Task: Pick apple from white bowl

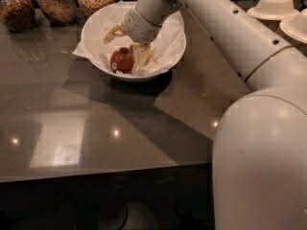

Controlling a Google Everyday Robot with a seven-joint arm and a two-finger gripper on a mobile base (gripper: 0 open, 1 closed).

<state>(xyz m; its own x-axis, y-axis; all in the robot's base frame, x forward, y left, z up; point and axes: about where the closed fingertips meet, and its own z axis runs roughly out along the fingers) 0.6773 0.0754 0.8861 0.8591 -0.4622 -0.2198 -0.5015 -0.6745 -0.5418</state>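
Note:
The deep red apple [122, 60] lies in the white bowl [96, 25], on crinkled white paper, toward the bowl's near side. The bowl stands at the back of the dark table. My gripper [124, 51] reaches down into the bowl from the right and is open. One finger [114, 31] points left above the apple. The other finger [142, 57] lies close along the apple's right side. The apple rests on the paper and is not lifted. My arm hides part of the bowl's far right rim.
Several glass jars of snacks [57, 4] stand behind the bowl at the back left. Stacked beige paper bowls [274, 6] sit at the back right. The table's front edge [96, 174] runs across the lower view. My arm's large body [261, 152] fills the right side.

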